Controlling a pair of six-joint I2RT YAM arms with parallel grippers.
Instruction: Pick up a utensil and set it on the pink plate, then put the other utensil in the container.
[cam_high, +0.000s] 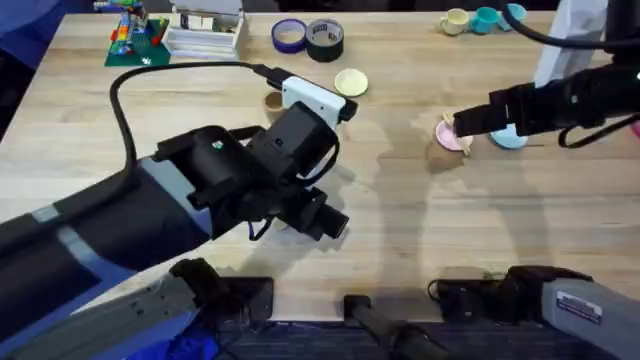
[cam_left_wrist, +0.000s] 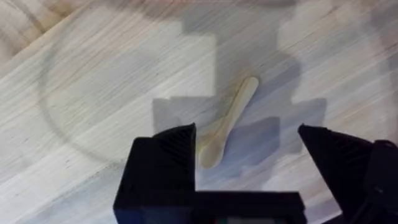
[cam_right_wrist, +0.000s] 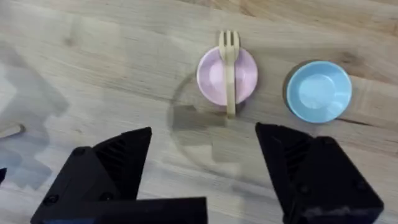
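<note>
Left wrist view: the left claw (cam_left_wrist: 249, 165) hangs with its fingers spread apart over the bench (cam_left_wrist: 93, 81), and the wooden spoon (cam_left_wrist: 226, 123) lies flat between them, bowl nearest the claw, handle slanting away. From the right wrist view, the right claw (cam_right_wrist: 202, 168) is also wide apart and holds nothing; beyond it the fork (cam_right_wrist: 229, 70) rests across the pink plate (cam_right_wrist: 213, 78), tines pointing away, handle end overhanging the near rim. Just beside sits a light blue plate (cam_right_wrist: 318, 91).
</note>
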